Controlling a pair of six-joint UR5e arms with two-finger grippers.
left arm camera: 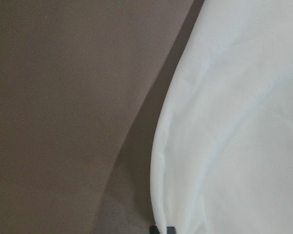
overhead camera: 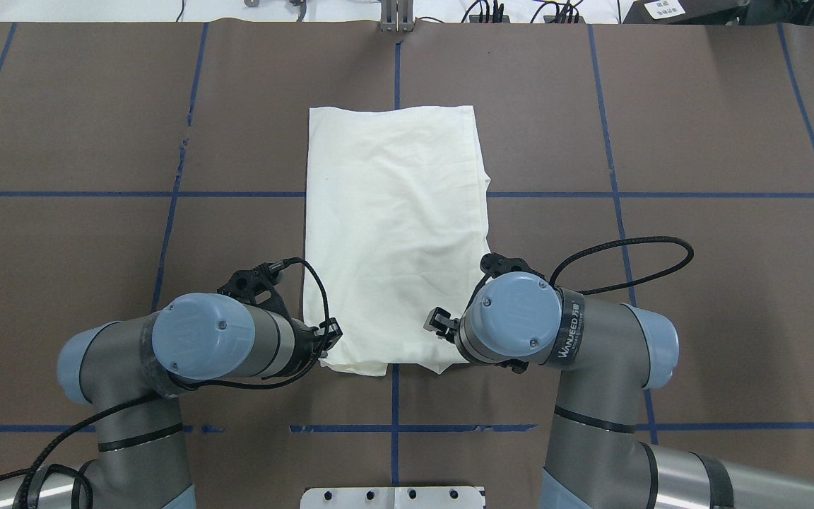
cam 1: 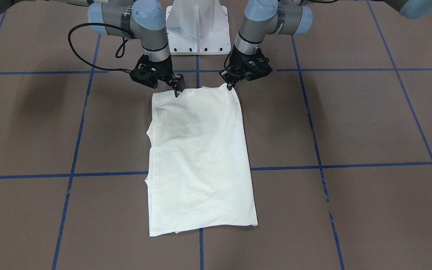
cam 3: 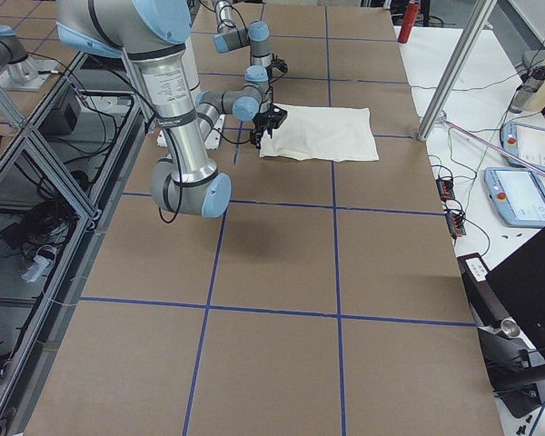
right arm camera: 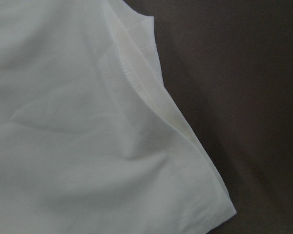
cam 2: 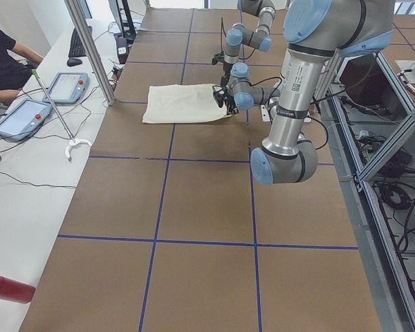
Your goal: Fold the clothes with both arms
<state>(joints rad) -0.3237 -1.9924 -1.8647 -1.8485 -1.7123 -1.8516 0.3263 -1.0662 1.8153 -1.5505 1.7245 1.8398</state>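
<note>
The left tool [cam 1: 231, 88] stands at one near corner of the cream T-shirt [cam 1: 201, 157], fingertips down at the cloth where a small peak rises. Its fingers are pinched on the cloth. From both tools the shirt runs straight ahead, already narrowed to a long panel flat on the desk [cam 1: 351, 120], plain side up. The right tool [cam 1: 177, 93] touches the same near hem just inside the other corner, its grip unreadable. The layers are stacked at that hem, so a shallow pinch could catch only the top ply and pull the panel apart, and uneven lifting would skew the fold. The right arm [overhead camera: 591, 332] carries lettering that seems to read "WANJEED".
</note>
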